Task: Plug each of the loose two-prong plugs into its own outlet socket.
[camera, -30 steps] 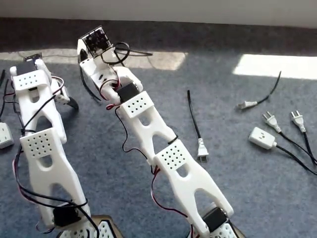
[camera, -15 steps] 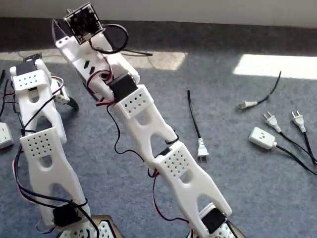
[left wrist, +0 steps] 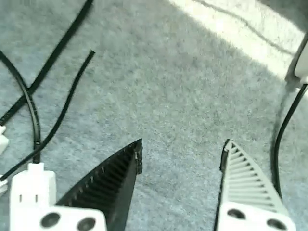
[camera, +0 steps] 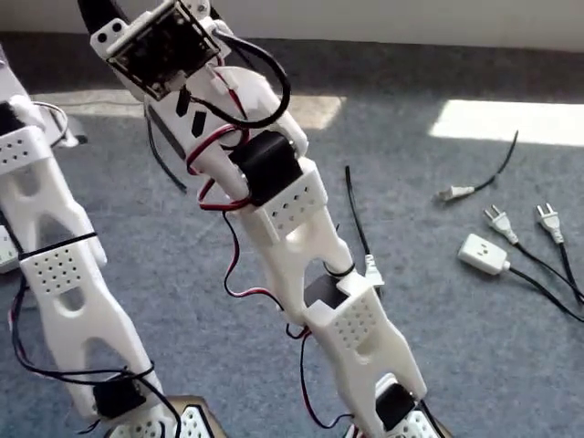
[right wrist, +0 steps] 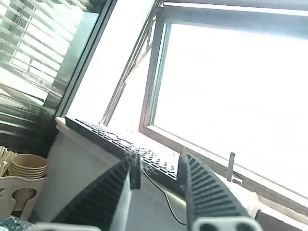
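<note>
1. Left gripper is part open, empty; a white socket lies just beside it.
2. Right gripper, narrowly open, empty, points upward.
3. Loose plugs lie on the carpet, nearer the right arm.

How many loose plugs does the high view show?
4: one plug beside the right arm, another farther right, two above the socket. Arms may hide more.

On the carpet, two plugs lie just behind an outlet socket at the right.
</note>
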Available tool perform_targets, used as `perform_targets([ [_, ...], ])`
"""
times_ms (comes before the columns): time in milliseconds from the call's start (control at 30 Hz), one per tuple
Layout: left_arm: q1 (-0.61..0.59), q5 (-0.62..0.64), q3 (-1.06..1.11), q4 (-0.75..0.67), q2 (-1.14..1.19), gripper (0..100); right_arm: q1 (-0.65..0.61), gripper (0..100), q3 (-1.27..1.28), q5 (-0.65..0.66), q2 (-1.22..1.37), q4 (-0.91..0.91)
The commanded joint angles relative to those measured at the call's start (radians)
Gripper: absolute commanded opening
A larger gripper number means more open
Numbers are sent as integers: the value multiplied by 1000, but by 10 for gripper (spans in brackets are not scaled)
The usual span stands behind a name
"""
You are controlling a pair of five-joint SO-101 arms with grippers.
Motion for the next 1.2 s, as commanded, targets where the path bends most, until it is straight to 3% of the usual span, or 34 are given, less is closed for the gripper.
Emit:
perform_targets([
  [0, -62, 5, -44, 32, -157, 271, -10, 102, -116, 28, -104, 4],
  [133, -124, 6, -16, 52, -216, 270, -10, 52, -114, 28, -163, 137],
  [433, -271, -12, 328, 52, -380, 273, -4, 48, -114, 12, -278, 636],
  [733, -306, -46, 611, 52, -437, 274, 85, 51, -114, -285, -326, 1099],
  [900, -344, -49, 639, 52, -380, 274, 153, 51, -117, -384, -331, 1118],
  [1167, -415, -170, 639, 37, -272, 274, 151, 52, -67, -382, -325, 1118],
])
